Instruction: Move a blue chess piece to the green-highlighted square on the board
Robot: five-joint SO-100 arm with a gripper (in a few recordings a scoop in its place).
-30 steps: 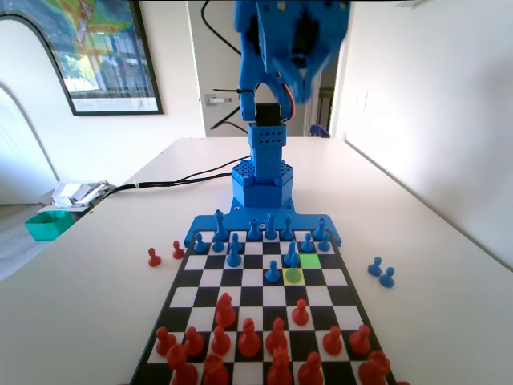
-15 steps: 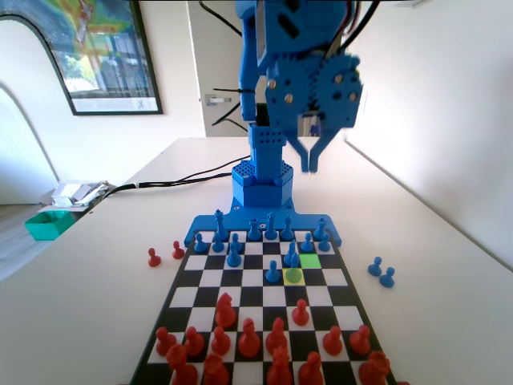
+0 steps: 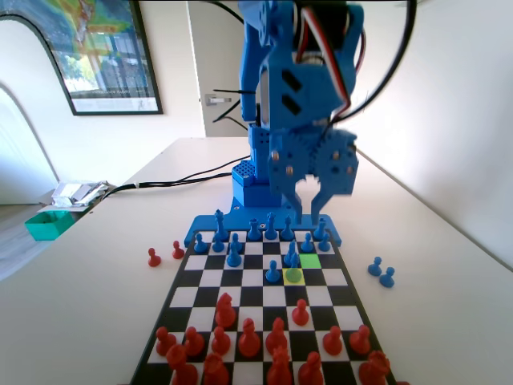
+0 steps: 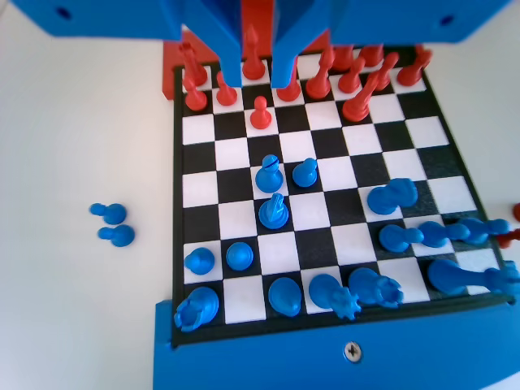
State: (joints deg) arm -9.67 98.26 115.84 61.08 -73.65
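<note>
Since a second ago the blue two-finger gripper (image 3: 311,210) has swung down over the board's (image 3: 346,298) far rows, jaws apart and empty. The blue plastic bishop (image 3: 294,275) sits on the yellow square, diagonally beside the bright green square (image 3: 310,261). Crowded neighbours risk toppling. White tabletop (image 3: 96,281), sunlit room.

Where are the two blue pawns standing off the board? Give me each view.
Fixed view: the two blue pawns stand right of the board, about level with its yellow square.
Wrist view: the pair stands left of the board.
Shared landmark: the board's side edge nearest them.
</note>
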